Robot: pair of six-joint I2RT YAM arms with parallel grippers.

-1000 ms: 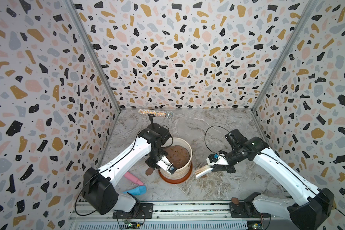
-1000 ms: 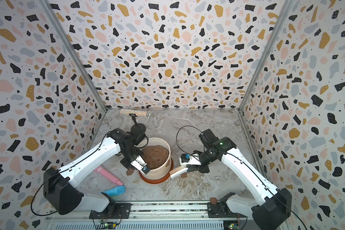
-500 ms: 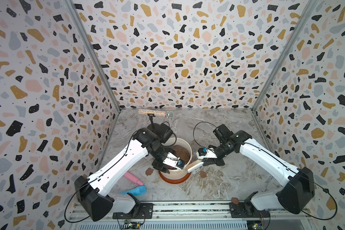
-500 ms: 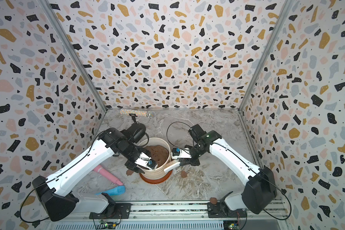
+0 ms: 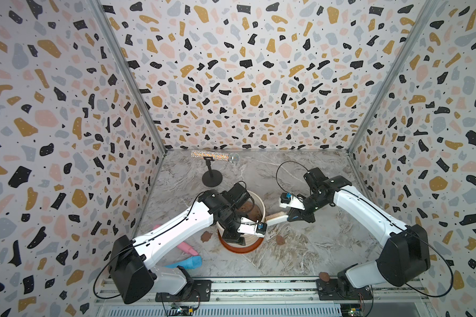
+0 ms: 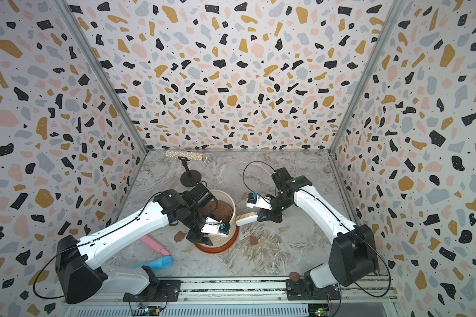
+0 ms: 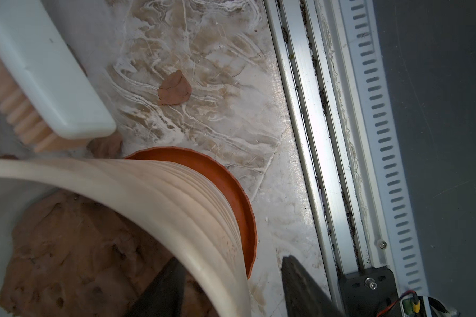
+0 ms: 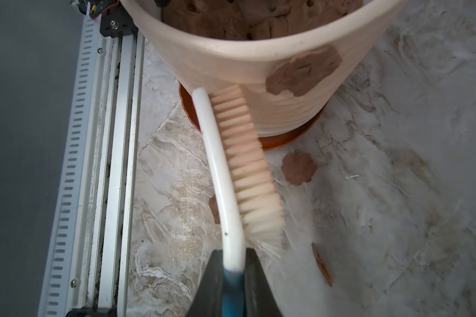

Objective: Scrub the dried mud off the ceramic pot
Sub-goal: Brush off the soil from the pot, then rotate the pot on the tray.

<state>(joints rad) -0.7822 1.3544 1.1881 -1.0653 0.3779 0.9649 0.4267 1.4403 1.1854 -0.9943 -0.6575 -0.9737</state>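
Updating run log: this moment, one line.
right end effector shut on white scrub brush; bristles against cream ribbed pot; mud patch stuck

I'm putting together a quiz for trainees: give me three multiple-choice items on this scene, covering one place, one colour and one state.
1. The brush head, relative to the ceramic pot: A inside it; B at its outer wall; C beneath it.
2. The saucer is: A terracotta; B blue; C black.
3. The right gripper is: A open above the pot; B open, empty; C shut on the brush.
Answers: B, bristles meet the ribbed wall; A, orange-brown rim under the pot; C, jaws clamp the handle.
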